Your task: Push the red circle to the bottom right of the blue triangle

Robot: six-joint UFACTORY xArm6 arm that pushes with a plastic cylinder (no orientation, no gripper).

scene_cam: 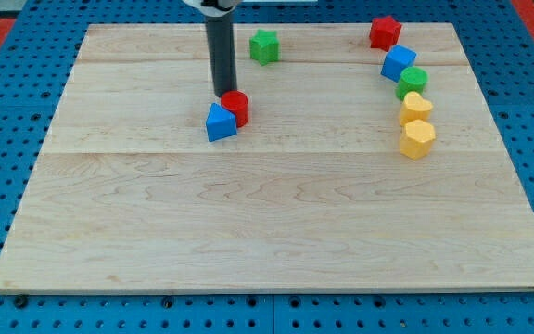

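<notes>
- The red circle (pixel 236 107) is a small, squat round block with a flat top, sitting in the upper middle of the frame on the wooden board (pixel 267 232).
- It touches the blue triangle (pixel 220 122) on that block's upper right.
- Being round, it shows no facing or long axis.
- My tip (pixel 222 94) is a bare rod holding nothing, standing just at the circle's upper left.
- Upper right: a red star (pixel 385 32), blue cube (pixel 399 62), green block (pixel 413 81), and two yellow blocks (pixel 416 108) (pixel 417 138).
- A green block (pixel 264 45) sits at top centre.
</notes>
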